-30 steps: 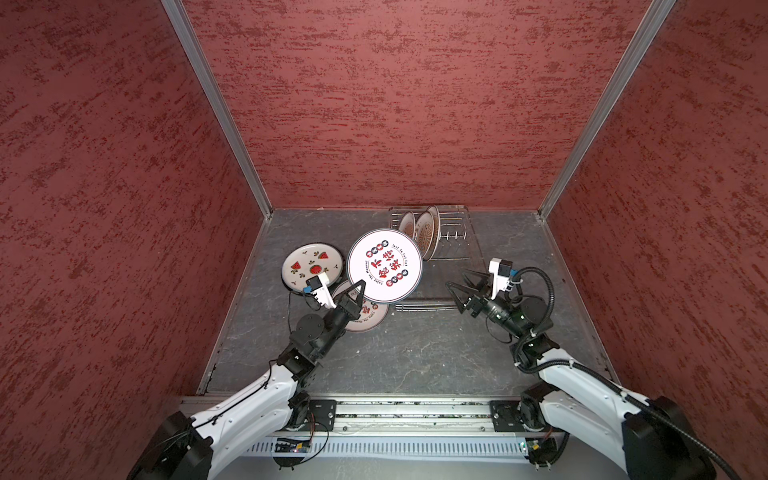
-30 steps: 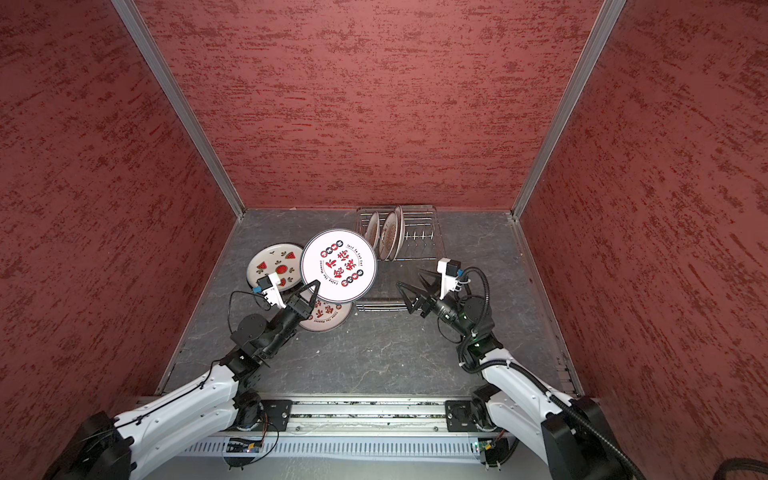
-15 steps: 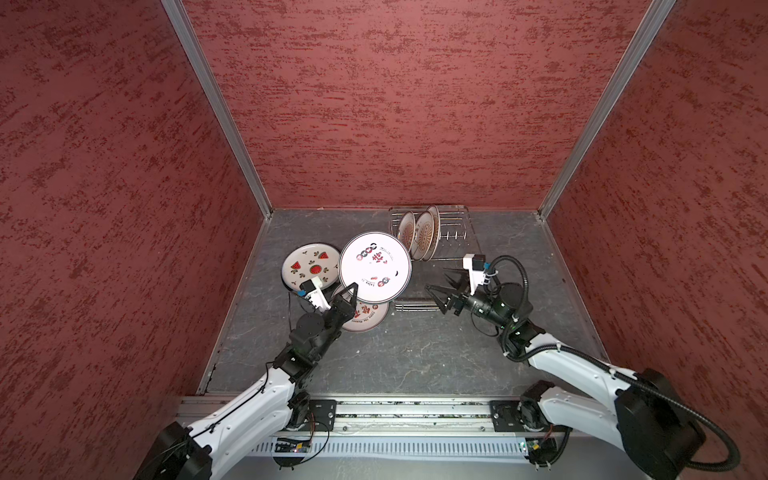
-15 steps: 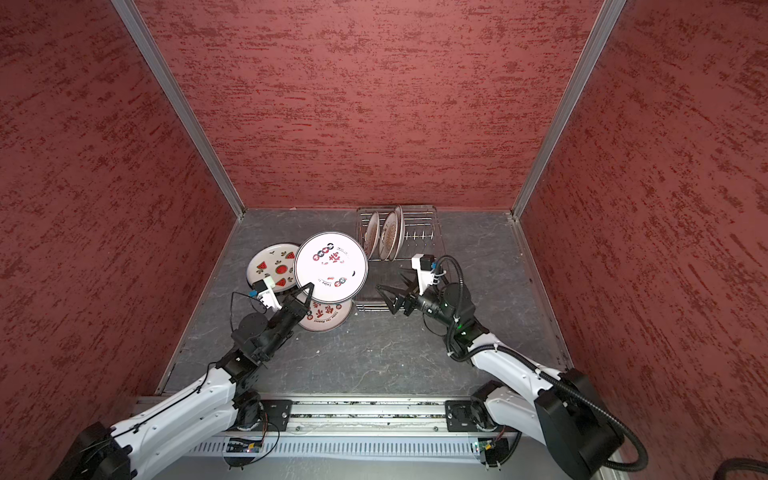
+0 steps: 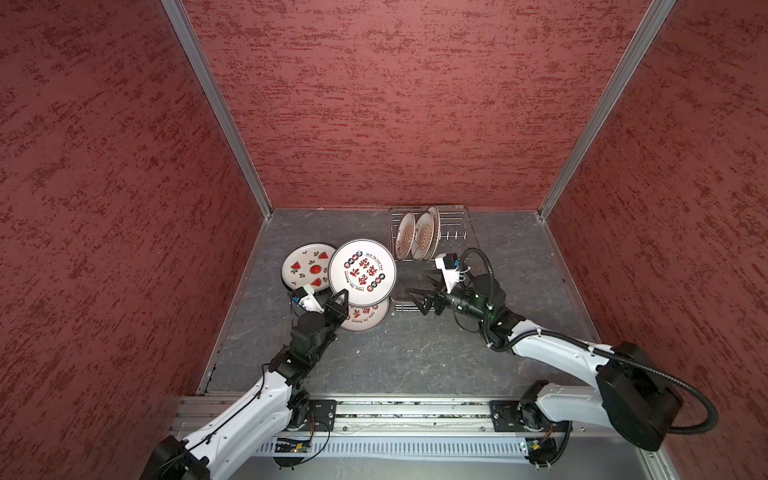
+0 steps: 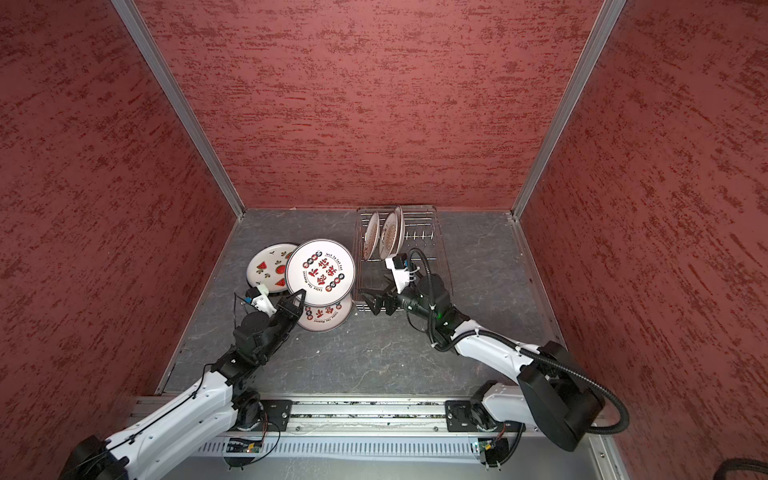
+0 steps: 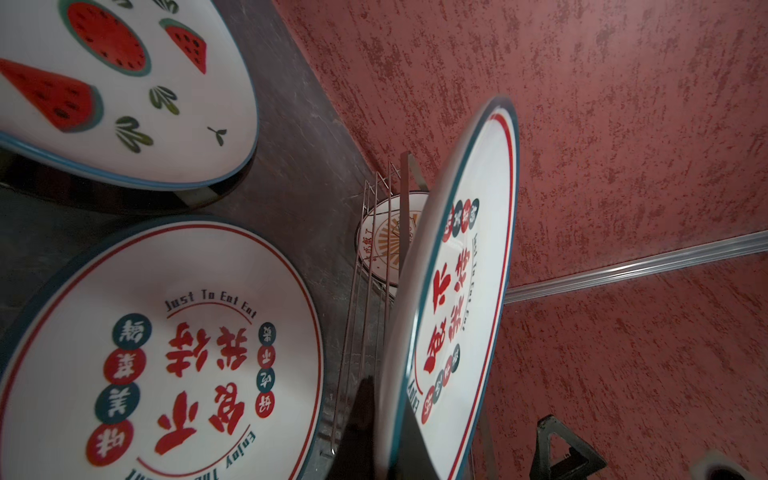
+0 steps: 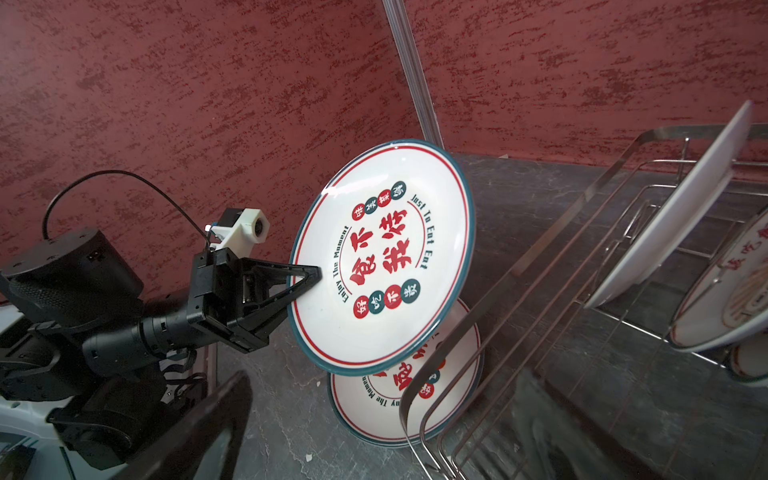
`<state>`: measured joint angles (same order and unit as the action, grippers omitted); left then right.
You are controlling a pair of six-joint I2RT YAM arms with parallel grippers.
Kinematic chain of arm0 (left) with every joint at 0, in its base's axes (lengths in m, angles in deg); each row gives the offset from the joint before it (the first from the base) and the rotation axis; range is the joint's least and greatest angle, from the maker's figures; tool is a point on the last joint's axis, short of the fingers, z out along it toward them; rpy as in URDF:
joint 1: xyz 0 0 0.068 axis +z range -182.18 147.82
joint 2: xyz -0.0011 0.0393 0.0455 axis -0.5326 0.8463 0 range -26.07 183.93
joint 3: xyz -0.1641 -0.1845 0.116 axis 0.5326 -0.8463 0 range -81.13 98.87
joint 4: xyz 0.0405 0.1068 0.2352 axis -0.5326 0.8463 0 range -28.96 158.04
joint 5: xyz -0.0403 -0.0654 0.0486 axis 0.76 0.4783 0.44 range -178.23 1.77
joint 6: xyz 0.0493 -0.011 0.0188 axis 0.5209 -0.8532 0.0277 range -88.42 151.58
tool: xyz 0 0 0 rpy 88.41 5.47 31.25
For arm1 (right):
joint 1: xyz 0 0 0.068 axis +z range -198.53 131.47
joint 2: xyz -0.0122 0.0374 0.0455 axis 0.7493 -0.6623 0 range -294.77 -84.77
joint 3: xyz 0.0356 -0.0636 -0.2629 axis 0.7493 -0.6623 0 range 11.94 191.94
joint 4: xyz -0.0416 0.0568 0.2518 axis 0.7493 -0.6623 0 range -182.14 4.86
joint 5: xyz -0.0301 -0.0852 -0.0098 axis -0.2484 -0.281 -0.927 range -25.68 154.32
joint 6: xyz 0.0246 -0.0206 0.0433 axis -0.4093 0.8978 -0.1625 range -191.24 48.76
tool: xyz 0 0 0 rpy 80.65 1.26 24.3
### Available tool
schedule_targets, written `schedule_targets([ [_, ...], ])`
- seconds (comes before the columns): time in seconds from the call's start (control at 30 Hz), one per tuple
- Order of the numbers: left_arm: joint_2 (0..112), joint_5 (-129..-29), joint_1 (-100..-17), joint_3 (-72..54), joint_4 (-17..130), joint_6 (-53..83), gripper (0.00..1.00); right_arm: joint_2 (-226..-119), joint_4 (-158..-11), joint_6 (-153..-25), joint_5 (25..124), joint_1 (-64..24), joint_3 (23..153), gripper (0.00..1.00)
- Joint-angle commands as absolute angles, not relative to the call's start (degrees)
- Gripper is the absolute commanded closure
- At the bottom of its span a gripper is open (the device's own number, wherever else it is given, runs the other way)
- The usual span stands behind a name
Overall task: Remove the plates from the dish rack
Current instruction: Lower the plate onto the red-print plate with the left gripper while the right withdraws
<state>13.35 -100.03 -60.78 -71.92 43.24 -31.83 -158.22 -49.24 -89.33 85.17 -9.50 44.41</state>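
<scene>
**Plates, counted: seven.** One character-print plate (image 5: 361,272) is clamped by its rim in my left jaws, tilted and raised above the table (image 5: 415,353), just left of the dish rack (image 5: 453,212). Three lie flat on the table: another character-print plate (image 5: 368,322), partly beneath the held one, and a watermelon plate (image 5: 305,268) beside it, stacked on a dark-rimmed plate. Three stand on edge at the rack's far end: leftmost plate (image 5: 404,236), middle plate (image 5: 424,235), rightmost plate (image 5: 435,216). My right jaws gape wide, empty, at the rack's near end.
</scene>
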Motion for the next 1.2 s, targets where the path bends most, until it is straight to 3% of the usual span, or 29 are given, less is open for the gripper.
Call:
schedule_targets([
  [0.0, 12.42, -100.3, -59.6, -69.7, 45.56, -35.21, 1.0, -159.28, -50.4, -85.84, 81.11, -7.4, 47.05, 0.01],
  [0.5, 8.73, -99.12, -56.62, -67.04, 64.74, -45.36, 1.0, -165.77, -56.51, -82.74, 72.87, -3.14, 53.77, 0.01],
  [1.17, 15.59, -95.29, -55.98, -65.11, 68.5, -49.68, 1.0, -166.94, -57.59, -82.26, 69.71, -2.1, 55.43, 0.01],
])
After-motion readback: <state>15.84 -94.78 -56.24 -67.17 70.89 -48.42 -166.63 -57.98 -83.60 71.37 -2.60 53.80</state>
